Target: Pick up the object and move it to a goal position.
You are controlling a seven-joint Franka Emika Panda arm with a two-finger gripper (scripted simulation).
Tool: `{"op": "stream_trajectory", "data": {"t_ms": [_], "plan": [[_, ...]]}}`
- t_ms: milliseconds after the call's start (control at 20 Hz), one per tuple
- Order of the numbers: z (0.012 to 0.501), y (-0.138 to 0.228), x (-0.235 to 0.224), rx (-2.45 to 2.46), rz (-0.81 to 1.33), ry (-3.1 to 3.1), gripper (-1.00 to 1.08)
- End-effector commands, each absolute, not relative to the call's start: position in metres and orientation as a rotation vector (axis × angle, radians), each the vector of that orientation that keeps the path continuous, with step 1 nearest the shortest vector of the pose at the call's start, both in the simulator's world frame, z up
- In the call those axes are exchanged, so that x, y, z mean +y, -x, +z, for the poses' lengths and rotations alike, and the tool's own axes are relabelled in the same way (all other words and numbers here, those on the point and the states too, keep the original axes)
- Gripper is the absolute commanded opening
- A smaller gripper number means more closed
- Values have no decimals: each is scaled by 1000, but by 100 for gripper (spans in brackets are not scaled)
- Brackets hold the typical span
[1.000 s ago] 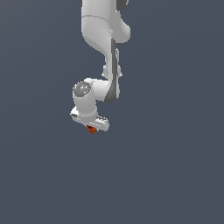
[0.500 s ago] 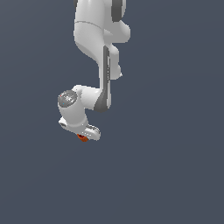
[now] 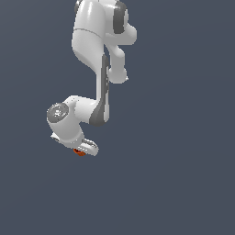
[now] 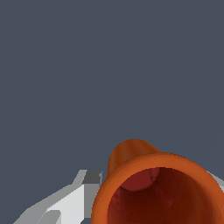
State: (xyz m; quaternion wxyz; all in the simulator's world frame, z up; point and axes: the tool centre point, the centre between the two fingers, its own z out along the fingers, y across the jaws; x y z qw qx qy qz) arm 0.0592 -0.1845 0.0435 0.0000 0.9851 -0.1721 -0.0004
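In the exterior view, the white arm [image 3: 98, 55] hung down from the top of the picture against a plain dark blue-grey backdrop. Its lower link bent toward the exterior view's left and ended in a rounded wrist, and the gripper [image 3: 82, 150] pointed down and slightly toward the exterior view's right. A small orange-red object [image 3: 80, 153] showed at the underside of the gripper, tucked against the white fingers, with only a sliver of it visible. It was much smaller than the gripper body and was touching it. No surface could be made out beneath it, as the backdrop was uniform all around.

In the wrist view, the object [image 4: 157, 188] filled much of the picture and read as a tapered, cup-like piece. Its wide open rim faced the camera and its narrower closed end lay farther away. The inside was a darker red than the orange outer wall, and the hollow held nothing that could be seen. One light grey finger [image 4: 72, 199] lay just beside the cup's wall, touching or nearly touching it, and a thin pale edge showed on the opposite side of the rim. The jaws stood wide apart with the cup between them, and the gripper was clamped on the object and carried it.
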Motion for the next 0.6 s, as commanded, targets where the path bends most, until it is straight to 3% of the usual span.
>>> {"op": "stream_trajectory", "data": {"t_ms": [0, 550], "plan": [[44, -66, -189, -540, 0, -3095, -100], [45, -78, -197, -540, 0, -3095, -100]]}}
